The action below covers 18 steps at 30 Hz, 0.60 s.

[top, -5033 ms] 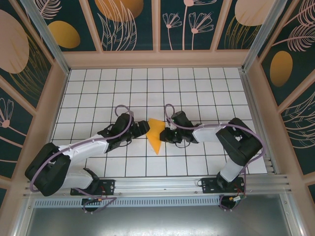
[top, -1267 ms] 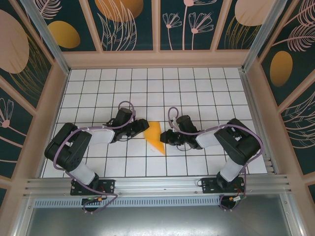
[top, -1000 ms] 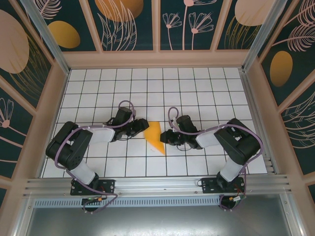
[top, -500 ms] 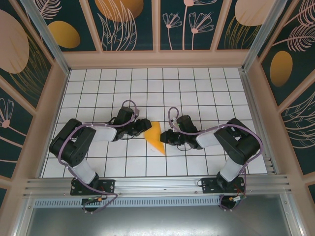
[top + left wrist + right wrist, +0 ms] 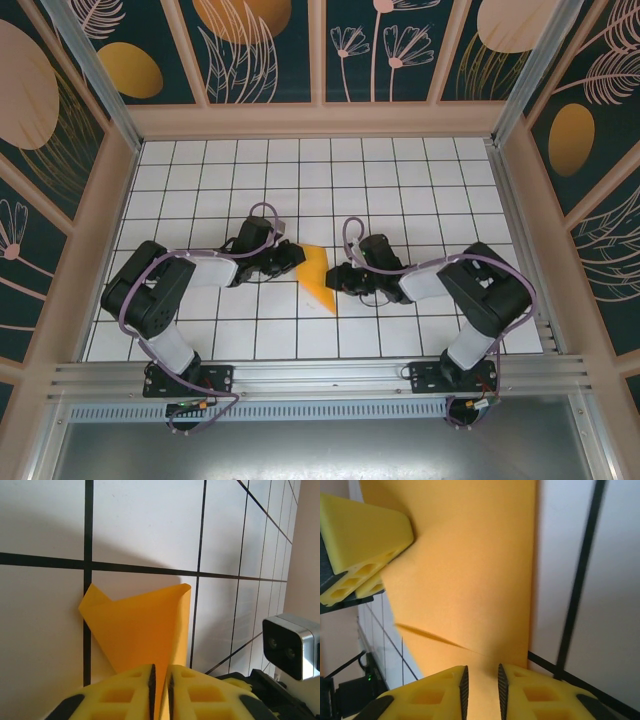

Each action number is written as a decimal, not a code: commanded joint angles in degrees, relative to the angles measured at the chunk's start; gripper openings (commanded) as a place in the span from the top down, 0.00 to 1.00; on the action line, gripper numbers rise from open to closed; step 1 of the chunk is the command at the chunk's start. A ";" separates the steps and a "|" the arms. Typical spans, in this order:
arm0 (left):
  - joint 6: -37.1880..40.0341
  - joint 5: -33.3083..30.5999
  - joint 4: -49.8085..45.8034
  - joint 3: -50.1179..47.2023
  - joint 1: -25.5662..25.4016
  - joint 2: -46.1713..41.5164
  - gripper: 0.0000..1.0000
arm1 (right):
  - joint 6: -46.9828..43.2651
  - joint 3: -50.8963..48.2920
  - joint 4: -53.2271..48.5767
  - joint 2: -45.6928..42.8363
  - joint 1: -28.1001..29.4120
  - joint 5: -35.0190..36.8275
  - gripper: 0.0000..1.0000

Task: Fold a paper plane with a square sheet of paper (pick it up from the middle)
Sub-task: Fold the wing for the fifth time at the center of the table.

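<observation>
Looking down from above, you find the square sheet of paper (image 5: 316,280), folded into a narrow creased wedge, at the middle of the gridded tabletop (image 5: 400,180) between both arms. Your left claw (image 5: 293,258) is pinched onto its left edge, the pads nearly meeting. Your right claw (image 5: 336,280) is part open at the opposite edge.

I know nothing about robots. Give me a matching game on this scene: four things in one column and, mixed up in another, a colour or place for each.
Things:
1. left fingers
2. right fingers
3. folded paper
4. table

Colour or place:
A. white with black grid lines
B. part open at the paper's right edge
C. orange-yellow
D. closed on the paper's left side

Pairs: 1-D, 2-B, 3-C, 4-A.
</observation>
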 commanded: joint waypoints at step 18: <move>-3.17 -0.08 2.15 0.24 -0.27 -2.59 0.89 | -22.42 1.20 -14.91 -16.95 22.64 45.67 0.51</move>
